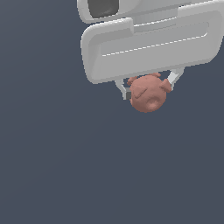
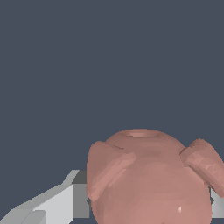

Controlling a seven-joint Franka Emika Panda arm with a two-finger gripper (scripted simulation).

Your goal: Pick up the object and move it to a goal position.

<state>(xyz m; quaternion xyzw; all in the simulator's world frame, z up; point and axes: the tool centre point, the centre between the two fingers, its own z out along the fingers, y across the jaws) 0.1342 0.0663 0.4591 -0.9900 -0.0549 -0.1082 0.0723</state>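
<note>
A flat, dark slate-blue ground (image 1: 57, 166) fills nearly the whole exterior view, smooth and unmarked, with wide open room below the arm and toward the exterior view's left and right.

The Panda's hand (image 1: 153, 43) comes in from the top edge of that view, seen from above: a broad, rounded white block with a long shallow recess across its face, tilted so that its end toward the exterior view's right sits higher in the picture. Behind it a rounded white wrist link (image 1: 113, 8) with a dark opening is cut off by the top edge.

The gripper (image 1: 148, 86) reaches out from under the hand, its two slim white fingers (image 1: 120, 89) showing on either side of the object (image 1: 148, 95). The jaws are closed in on the object, one finger against each flank, with only its width between them.

The object is a salmon-pink lump, roundish and matte, with faceted bumps. In the wrist view it (image 2: 151, 183) bulks large, showing a flattened, ring-like top and two ear-like lobes jutting out at its sides, and a grey-white finger (image 2: 57, 203) presses in beside one lobe. It sits partly under the hand's lower edge, in the upper middle of the exterior view. Whether it rests on the ground or is lifted clear cannot be told.
</note>
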